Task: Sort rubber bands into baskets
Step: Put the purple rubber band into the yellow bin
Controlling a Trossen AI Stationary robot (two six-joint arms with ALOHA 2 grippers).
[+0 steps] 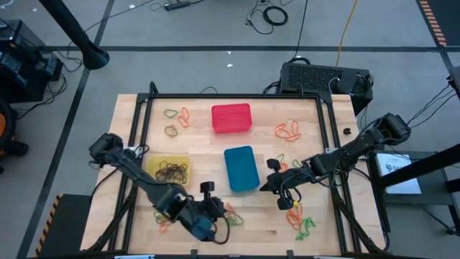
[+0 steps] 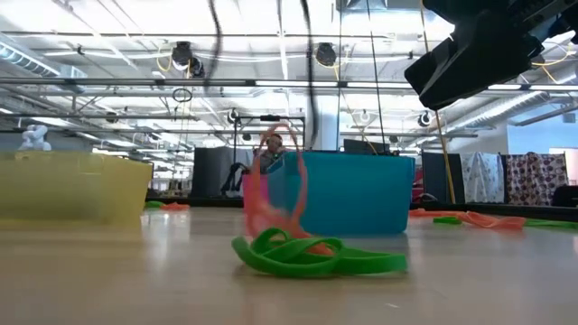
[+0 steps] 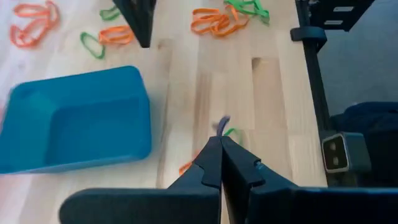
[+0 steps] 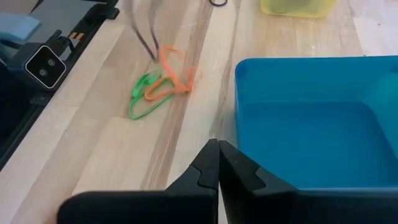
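While both arms are reaching in over the wooden table, the left gripper is raised well above the table near the front edge, its fingers pressed fully together, with a dark rubber band showing just past the tips; whether that band is pinched cannot be told. An orange band and a green band are lying tangled just beside it. The right gripper is hanging beside the blue basket, its fingers likewise closed and holding nothing visible. The yellow basket, at the left, is holding dark bands, and the red basket is standing at the rear. Loose orange and green bands are lying scattered across the tabletop.
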